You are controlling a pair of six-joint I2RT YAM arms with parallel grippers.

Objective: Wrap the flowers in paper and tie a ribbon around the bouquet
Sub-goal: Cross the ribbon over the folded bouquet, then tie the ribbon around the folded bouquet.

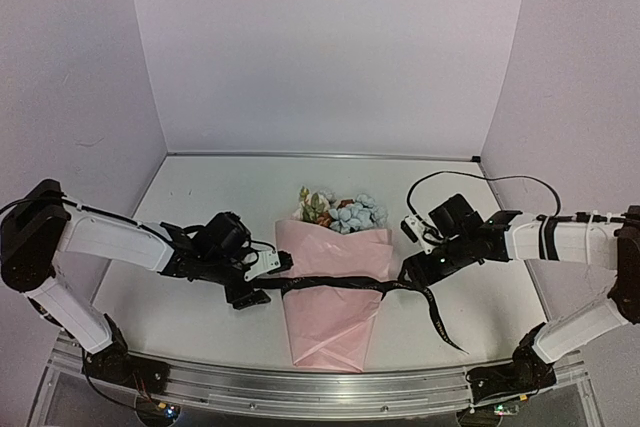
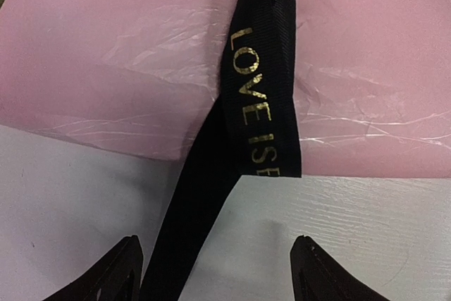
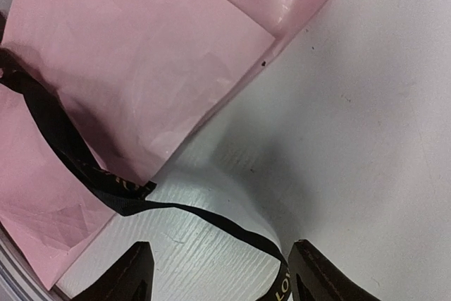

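On white table (image 1: pixel 190 197), centre: bouquet (image 1: pixel 340 257) of mixed pastel flowers (image 1: pixel 345 212) in pale pink paper (image 1: pixel 325 332) cone, blooms toward twelve o'clock, wrapped. Black gold-lettered fabric ribbon (image 1: pixel 330 285) crosses it; tie seemingly unfinished. Left gripper (image 2: pixel 217 269) at nine, right gripper (image 3: pixel 220 269) at three: both released.

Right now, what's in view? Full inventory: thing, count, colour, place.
flowers: one bunch, pale blue, cream and rust-red with green, poking out of the cone's top, table centre
paper: one sheet, pale pink, in a cone around the stems
ribbon: one, black with gold lettering, across the cone's middle, tail trailing right
table: one, white, under everything
rail: one, silver, near edge
left pincer: one, black, open, at the cone's left edge
right pincer: one, black, open, at the cone's right edge
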